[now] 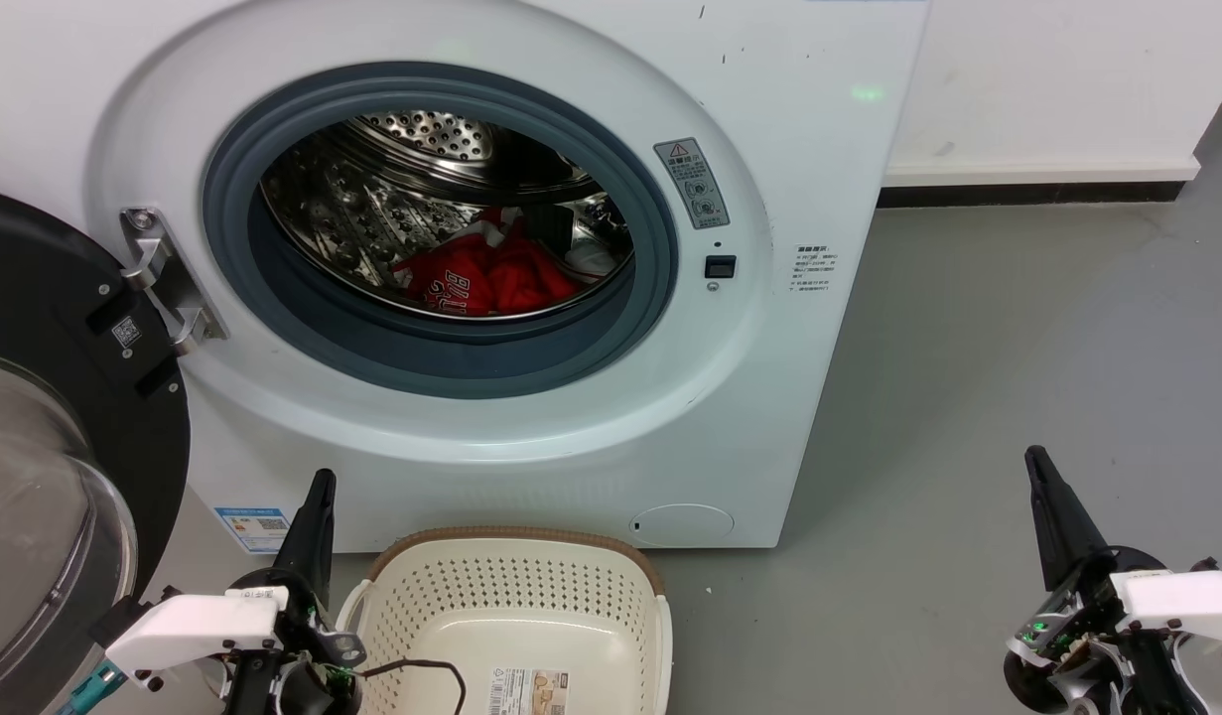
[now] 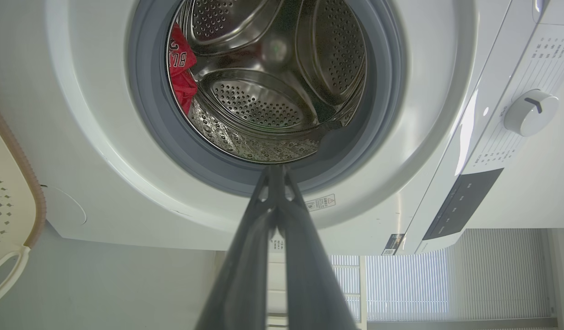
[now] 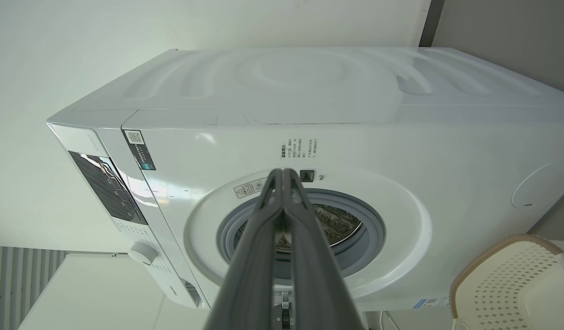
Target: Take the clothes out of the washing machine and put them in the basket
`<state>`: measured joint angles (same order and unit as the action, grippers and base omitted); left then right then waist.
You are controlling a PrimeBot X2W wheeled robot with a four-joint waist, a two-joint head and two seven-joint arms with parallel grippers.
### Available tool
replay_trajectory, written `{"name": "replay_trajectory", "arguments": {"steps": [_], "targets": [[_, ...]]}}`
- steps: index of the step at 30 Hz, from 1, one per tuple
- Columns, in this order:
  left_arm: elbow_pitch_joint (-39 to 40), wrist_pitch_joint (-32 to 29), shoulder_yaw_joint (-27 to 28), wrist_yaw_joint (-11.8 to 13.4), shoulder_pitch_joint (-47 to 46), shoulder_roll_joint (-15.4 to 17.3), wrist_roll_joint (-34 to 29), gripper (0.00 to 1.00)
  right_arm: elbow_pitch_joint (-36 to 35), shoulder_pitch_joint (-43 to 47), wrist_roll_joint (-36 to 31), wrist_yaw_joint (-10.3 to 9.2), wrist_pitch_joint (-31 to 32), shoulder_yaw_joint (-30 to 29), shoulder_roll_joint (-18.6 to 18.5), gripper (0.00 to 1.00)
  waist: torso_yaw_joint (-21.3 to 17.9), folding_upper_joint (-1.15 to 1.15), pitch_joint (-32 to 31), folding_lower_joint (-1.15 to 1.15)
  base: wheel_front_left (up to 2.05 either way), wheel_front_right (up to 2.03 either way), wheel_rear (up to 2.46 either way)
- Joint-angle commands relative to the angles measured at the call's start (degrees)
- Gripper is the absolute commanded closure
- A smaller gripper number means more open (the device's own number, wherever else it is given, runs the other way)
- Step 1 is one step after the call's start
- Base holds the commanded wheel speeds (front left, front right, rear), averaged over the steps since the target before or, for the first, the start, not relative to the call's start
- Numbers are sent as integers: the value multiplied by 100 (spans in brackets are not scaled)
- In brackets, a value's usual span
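Observation:
The white washing machine (image 1: 799, 149) stands with its black-rimmed glass door (image 1: 65, 467) swung open to the left. Red clothes (image 1: 486, 273) with white lettering lie at the bottom of its steel drum; the same clothes (image 2: 181, 68) appear in the left wrist view. The cream basket (image 1: 516, 586) sits on the floor in front of the machine, with nothing in it. My left gripper (image 1: 318, 487) is shut, low beside the basket's left edge. My right gripper (image 1: 1037, 462) is shut, far right over the floor. Both hold nothing.
Grey floor (image 1: 1018, 328) stretches to the right of the machine up to a white wall with a dark skirting. The open door takes up the left side. A thin black cable (image 1: 422, 667) hangs over the basket's near-left part.

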<state>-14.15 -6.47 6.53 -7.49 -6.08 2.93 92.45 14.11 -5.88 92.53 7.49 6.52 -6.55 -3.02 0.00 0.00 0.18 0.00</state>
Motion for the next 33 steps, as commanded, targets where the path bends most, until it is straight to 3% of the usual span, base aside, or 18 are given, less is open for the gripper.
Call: {"name": "replay_trajectory", "arguments": {"steps": [1,24,25,33], "targets": [[1,-16,17,-12,-37,-10,-15,100,9,-81,-34,0,4,-6,20,100,0,0,0,0,0,0,0],[1,-13,13,-12,-37,-11,-13,100,9,-81,-32,0,2,-3,20,100,0,0,0,0,0,0,0],[0,0,0,0,0,0,0,0,0,0,0,0,-1,0,0,0,0,0,0,0,0,0,0],[-18,177,-204,1,22,-6,-40,0,-57,138,-48,0,-167,86,3,0,-2,0,2,0,0,0,0]]}}
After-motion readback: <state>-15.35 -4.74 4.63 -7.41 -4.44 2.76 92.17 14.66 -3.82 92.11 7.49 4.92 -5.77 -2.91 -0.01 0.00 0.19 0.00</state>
